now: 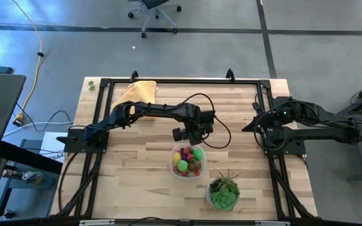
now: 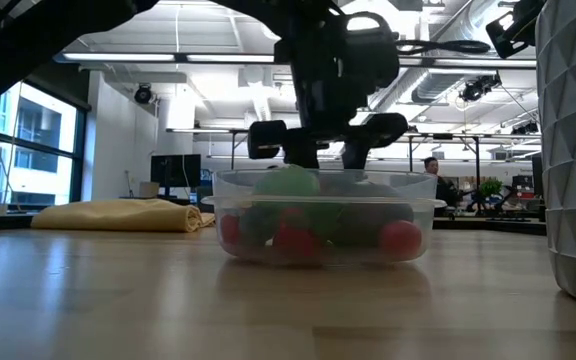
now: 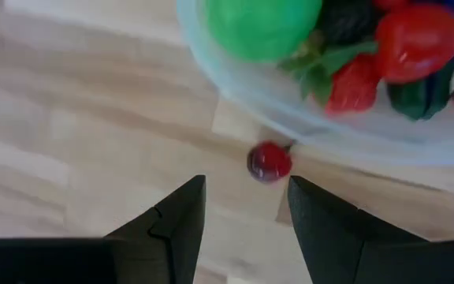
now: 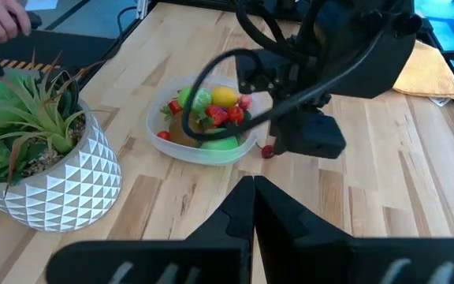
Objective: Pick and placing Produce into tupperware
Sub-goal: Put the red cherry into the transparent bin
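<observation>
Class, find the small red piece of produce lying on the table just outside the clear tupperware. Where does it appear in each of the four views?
High view: not discernible; the left gripper covers that spot.
Low view: not discernible.
Left wrist view: small red piece, centre, on the wood just outside the tupperware rim, ahead of the open fingers.
Right wrist view: red dot right of the tupperware.
Shared landmark: the tupperware.

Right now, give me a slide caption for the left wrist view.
Open left gripper hovers over a small red fruit lying on the wooden table beside the produce-filled tupperware.
</observation>
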Available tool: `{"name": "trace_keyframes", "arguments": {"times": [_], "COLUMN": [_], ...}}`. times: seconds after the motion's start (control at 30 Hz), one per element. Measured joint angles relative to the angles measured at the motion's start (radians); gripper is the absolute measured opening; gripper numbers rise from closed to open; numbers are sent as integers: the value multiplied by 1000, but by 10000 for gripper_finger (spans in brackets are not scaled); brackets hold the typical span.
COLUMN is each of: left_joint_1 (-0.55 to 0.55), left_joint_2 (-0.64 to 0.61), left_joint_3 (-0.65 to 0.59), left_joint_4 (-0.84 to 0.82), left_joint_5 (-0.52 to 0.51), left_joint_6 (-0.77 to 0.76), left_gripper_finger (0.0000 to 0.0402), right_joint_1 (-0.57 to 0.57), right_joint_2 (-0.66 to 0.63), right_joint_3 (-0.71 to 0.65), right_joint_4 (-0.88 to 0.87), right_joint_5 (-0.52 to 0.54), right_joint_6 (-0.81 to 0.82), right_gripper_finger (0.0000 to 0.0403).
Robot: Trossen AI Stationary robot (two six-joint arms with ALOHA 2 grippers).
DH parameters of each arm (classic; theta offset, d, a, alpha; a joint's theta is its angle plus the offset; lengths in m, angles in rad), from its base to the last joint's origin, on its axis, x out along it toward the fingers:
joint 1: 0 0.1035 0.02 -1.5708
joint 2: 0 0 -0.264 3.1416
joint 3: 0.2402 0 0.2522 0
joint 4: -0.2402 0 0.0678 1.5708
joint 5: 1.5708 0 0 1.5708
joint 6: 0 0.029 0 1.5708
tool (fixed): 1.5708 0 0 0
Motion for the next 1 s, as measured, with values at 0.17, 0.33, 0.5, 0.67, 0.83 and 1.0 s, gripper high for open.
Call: {"name": "trace_keyframes", "arguments": {"times": [0.17, 0.33, 0.5, 0.67, 0.83, 1.0], "left_joint_1": [-6, -6, -4, -5, -8, -17], "left_joint_2": [14, 33, 49, 60, 68, 67], "left_joint_3": [1, 2, 3, 2, -1, 0], "left_joint_4": [7, 10, 10, -10, -21, -13], "left_joint_5": [13, 12, -37, -36, -32, -21], "left_joint_6": [35, 34, 20, 24, 24, 59], "left_gripper_finger": [170, 170, 170, 170, 170, 170], "right_joint_1": [0, 0, 0, 0, 0, 0], "right_joint_2": [0, 0, 0, 0, 0, 0], "right_joint_3": [0, 0, 0, 0, 0, 0], "right_joint_4": [0, 0, 0, 0, 0, 0], "right_joint_5": [0, 0, 0, 0, 0, 0], "right_joint_6": [0, 0, 0, 0, 0, 0], "right_gripper_finger": [0, 0, 0, 0, 0, 0]}}
